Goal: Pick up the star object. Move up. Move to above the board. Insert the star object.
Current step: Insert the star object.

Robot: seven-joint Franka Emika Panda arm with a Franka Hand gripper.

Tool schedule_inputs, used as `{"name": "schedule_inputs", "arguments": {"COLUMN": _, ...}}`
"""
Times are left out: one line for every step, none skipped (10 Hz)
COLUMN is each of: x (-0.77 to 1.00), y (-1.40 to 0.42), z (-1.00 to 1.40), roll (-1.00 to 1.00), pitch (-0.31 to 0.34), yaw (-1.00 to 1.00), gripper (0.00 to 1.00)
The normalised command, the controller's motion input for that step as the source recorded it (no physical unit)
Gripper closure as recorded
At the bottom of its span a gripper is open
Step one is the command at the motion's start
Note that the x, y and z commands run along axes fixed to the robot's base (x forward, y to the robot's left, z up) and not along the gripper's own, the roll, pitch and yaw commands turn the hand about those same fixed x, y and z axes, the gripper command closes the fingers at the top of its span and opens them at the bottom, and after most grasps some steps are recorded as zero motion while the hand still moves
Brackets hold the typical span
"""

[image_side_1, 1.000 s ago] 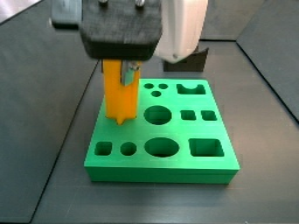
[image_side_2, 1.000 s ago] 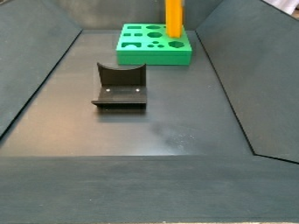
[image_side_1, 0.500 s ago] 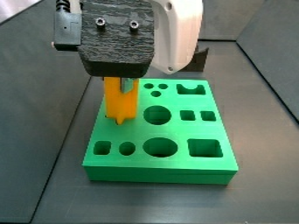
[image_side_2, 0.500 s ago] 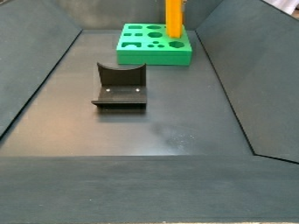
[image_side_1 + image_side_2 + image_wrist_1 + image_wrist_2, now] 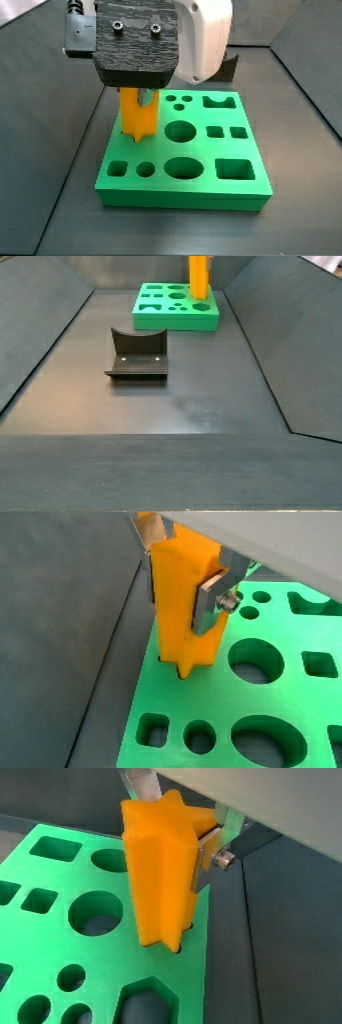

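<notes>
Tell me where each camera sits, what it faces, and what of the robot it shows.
Wrist view: on the arm, looking down the star at the board; two fingers show.
Wrist view: same mount, opposite side of the star; two fingers show.
Side view: close by the board; the gripper body fills the top.
Side view: far down the floor, past the fixture; no arm shows.
All four share star and board.

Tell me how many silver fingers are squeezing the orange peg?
2. One finger presses one side of the star object; the other presses the opposite side and is mostly hidden. The gripper is above the board, near its edge.
</notes>
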Motion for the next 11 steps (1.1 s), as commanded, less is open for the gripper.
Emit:
{"name": "schedule_inputs", "arguments": {"x": 0.00, "y": 0.00, "z": -1.00, "roll": 0.00, "pitch": -0.061, "yaw": 0.00, "gripper": 1.00}}
{"name": "schedule_inputs", "arguments": {"x": -0.07, "y": 0.00, "z": -1.00, "roll": 0.00, "pitch": -0.130, "yaw": 0.00, "gripper": 1.00}}
{"name": "schedule_inputs", "arguments": {"x": -0.07, "y": 0.00, "z": -1.00, "roll": 0.00, "pitch": -0.091, "yaw": 0.00, "gripper": 1.00}}
{"name": "schedule_inputs", "arguments": {"x": 0.34, "y": 0.18, "z": -0.87, "roll": -0.06, "pitch": 0.147, "yaw": -0.11, "gripper": 1.00}}
{"name": "schedule_inputs", "arguments": {"x": 0.33, "y": 0.25, "z": -0.75, "roll": -0.08, "pitch": 0.211, "yaw": -0.20, "gripper": 1.00}}
{"name": "schedule_inputs", "arguments": {"x": 0.23, "y": 0.21, "z": -0.78, "roll": -0.07, "pitch": 0.191, "yaw": -0.25, "gripper": 1.00}}
{"name": "schedule_inputs", "arguments": {"x": 0.17, "y": 0.10, "z": -0.87, "roll": -0.02, "pitch": 0.164, "yaw": -0.23, "gripper": 1.00}}
{"name": "schedule_inputs", "arguments": {"x": 0.00, "y": 0.00, "z": -0.54, "roll": 0.02, "pitch": 0.063, "yaw": -0.13, "gripper": 1.00}}
{"name": "schedule_inputs", "arguments": {"x": 0.00, "y": 0.00, "z": -0.13, "roll": -0.08, "pitch": -0.061, "yaw": 0.00, "gripper": 1.00}}
{"name": "schedule_inputs", "arguments": {"x": -0.20, "y": 0.00, "z": -0.63, "roll": 0.00, "pitch": -0.081, "yaw": 0.00, "gripper": 1.00}}
{"name": "schedule_inputs", "arguments": {"x": -0.44, "y": 0.00, "z": -0.86, "roll": 0.01, "pitch": -0.187, "yaw": 0.29, "gripper": 1.00}}
